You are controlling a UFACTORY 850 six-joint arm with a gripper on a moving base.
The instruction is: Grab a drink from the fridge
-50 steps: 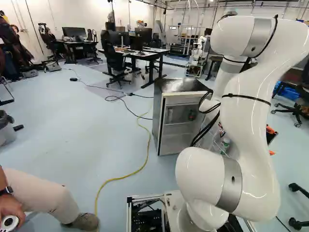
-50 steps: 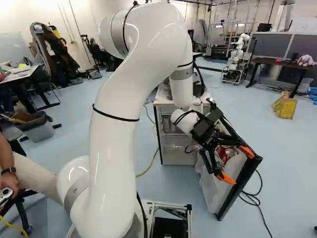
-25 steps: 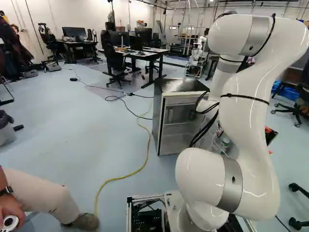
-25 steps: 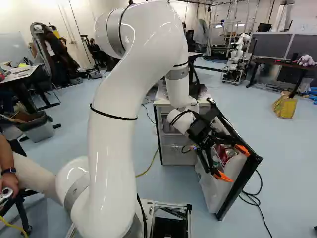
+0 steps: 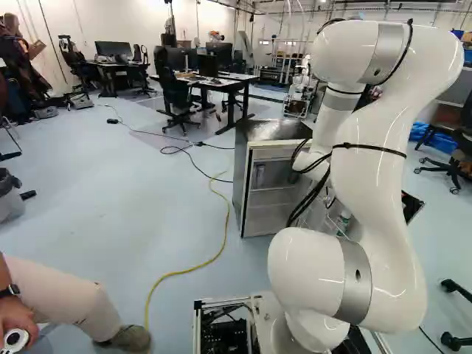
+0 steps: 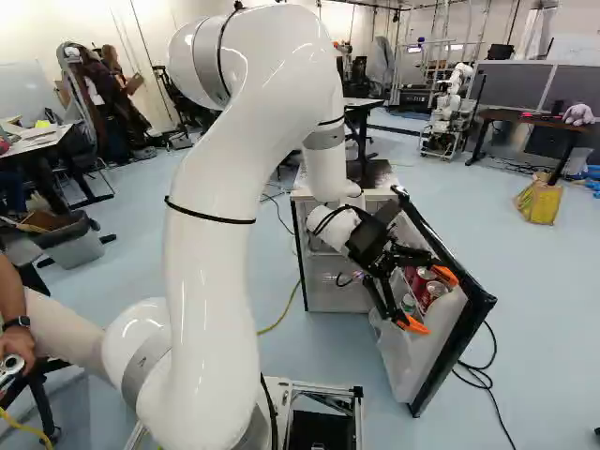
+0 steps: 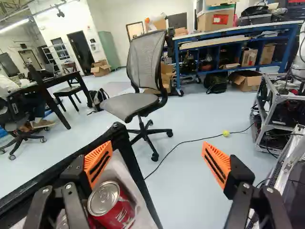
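Drink: a red can [image 7: 114, 205] stands in the fridge door's shelf [image 6: 410, 361], close to the corner where the door's top edge meets its free edge.
Long axis: up and down, roughly in line with the door's upright edge.
Facing: silver lid up, the tab end towards the wrist camera; pale lettering on the red side.
Neighbours: a second red can [image 7: 63, 220] stands beside it, partly hidden by a finger; a bottle with a green label [image 6: 408, 304] is on the same door, farther from the cans' corner.
Tool: the tool [image 6: 430, 300] is over the door shelf, its two fingers well apart with nothing clamped; the cans lie below and beside one finger.
Door: the open door [image 6: 455, 356] has a black frame and a pale inner lining.
Fridge: the fridge [image 5: 242, 173] stands on the floor ahead of the base, its top dark and shiny.
Floor: the pale blue floor [image 5: 147, 192] carries a yellow cable [image 5: 225, 228] beside the fridge and a black cable [image 6: 478, 375] past the door's free edge.
Room: the wrist view has an office chair [image 7: 145, 62] beyond the door corner and a blue-framed table [image 7: 228, 36] behind; another robot [image 6: 448, 108] stands far back.
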